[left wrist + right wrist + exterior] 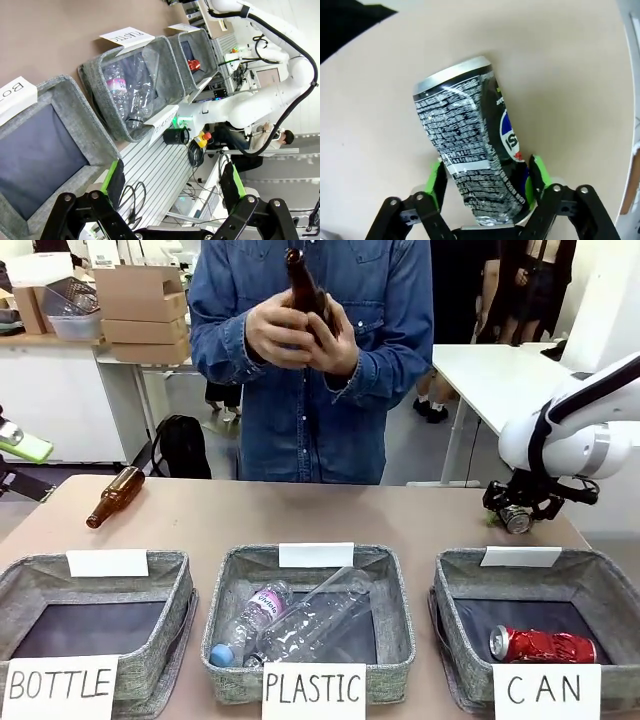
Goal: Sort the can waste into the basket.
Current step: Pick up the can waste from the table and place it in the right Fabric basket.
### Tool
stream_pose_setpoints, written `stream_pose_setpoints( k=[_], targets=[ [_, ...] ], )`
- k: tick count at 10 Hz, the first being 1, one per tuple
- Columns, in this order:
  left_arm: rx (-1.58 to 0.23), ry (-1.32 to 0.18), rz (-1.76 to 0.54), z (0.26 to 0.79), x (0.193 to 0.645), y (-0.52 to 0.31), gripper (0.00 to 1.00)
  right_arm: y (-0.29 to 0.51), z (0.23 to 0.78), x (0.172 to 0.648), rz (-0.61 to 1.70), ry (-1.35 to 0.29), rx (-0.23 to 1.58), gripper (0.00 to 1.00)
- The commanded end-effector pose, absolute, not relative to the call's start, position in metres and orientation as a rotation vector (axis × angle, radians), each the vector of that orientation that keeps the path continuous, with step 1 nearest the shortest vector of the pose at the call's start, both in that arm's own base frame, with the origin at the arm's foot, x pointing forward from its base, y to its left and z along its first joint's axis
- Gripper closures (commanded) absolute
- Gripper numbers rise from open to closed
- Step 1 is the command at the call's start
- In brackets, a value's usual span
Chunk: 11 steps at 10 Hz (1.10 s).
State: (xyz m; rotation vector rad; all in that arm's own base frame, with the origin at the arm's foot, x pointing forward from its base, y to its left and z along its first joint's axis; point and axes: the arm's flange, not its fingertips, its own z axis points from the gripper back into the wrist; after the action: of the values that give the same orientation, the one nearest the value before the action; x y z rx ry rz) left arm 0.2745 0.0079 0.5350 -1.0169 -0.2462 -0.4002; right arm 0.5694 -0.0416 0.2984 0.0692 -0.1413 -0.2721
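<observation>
A dark silver-black can [470,145] with colourful print sits between the green pads of my right gripper [487,180], which is shut on its lower end. In the front view this can [517,519] and the right gripper [517,510] are at the table's far right, just behind the basket [600,590] signed "CAN". A crushed red can [541,645] lies on that basket's dark floor. My left gripper [172,177] is open with nothing between its fingers, out past the left end of the row of baskets.
The "PLASTIC" basket [230,580] in the middle holds clear bottles. An empty "BOTTLE" basket [180,580] stands at the left. A brown bottle [115,496] lies on the table's far left. The person across the table holds another brown bottle [305,295] in both hands.
</observation>
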Motion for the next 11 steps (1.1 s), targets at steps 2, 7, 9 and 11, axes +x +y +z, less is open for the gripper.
stream_pose_setpoints(
  k=[2, 7, 9, 11],
  targets=[
    [-1.015, -0.250, -0.422, 0.5345, 0.2737, 0.0109, 0.00, -0.0421, 0.2992, 0.5757, -0.247, -0.124, 0.097, 1.00],
    [-1.015, -0.250, -0.422, 0.5345, 0.2737, 0.0109, 0.00, -0.0421, 0.2972, 0.5767, -0.254, -0.096, 0.108, 0.86],
    [-1.015, -0.250, -0.422, 0.5345, 0.2737, 0.0109, 0.00, -0.0439, 0.2985, 0.5749, -0.254, -0.097, 0.125, 0.86],
    [-1.015, -0.250, -0.422, 0.5345, 0.2737, 0.0109, 0.00, -0.0461, 0.3022, 0.5735, -0.255, -0.105, 0.131, 0.86]
  ],
)
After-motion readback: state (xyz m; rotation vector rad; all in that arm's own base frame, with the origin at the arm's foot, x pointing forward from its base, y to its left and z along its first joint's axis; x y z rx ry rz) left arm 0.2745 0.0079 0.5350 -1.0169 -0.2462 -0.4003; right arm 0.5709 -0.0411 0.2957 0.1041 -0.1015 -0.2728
